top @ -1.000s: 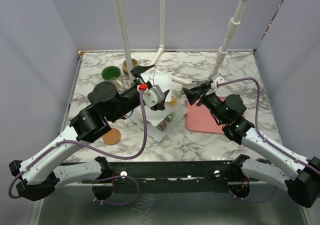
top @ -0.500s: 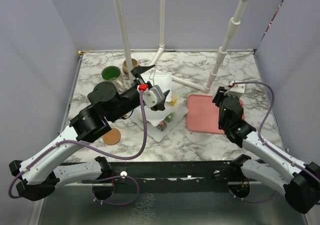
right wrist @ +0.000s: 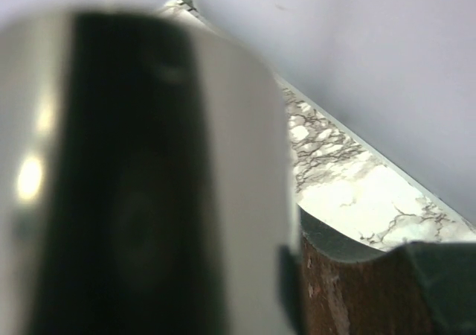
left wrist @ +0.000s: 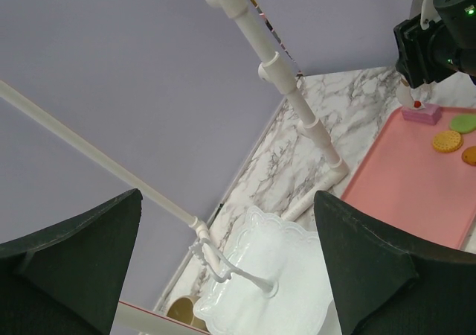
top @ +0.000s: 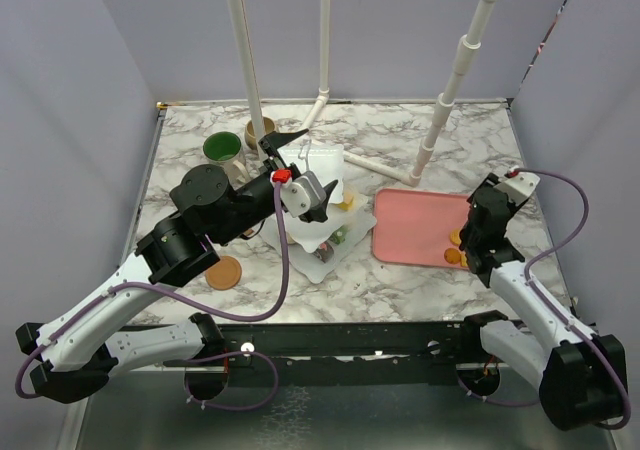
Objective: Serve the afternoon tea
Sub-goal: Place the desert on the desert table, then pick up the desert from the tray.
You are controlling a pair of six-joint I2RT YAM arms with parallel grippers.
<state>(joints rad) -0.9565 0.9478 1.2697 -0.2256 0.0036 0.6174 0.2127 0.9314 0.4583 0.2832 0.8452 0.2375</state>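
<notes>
Stand [top: 322, 162]: frame centre, left gripper [left wrist: 223, 260] spread wide above it. Biscuits [left wrist: 447, 141]: on tray [top: 410, 230], centre right, under right gripper [top: 478, 238]; it is part open. Step, we judge: fetching pastry. Next: lower, close, carry to stand.

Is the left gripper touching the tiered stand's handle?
Apart. In the left wrist view, the left gripper is wide open. The tiered stand's handle sits between its fingers, with background visible on both sides.
</notes>
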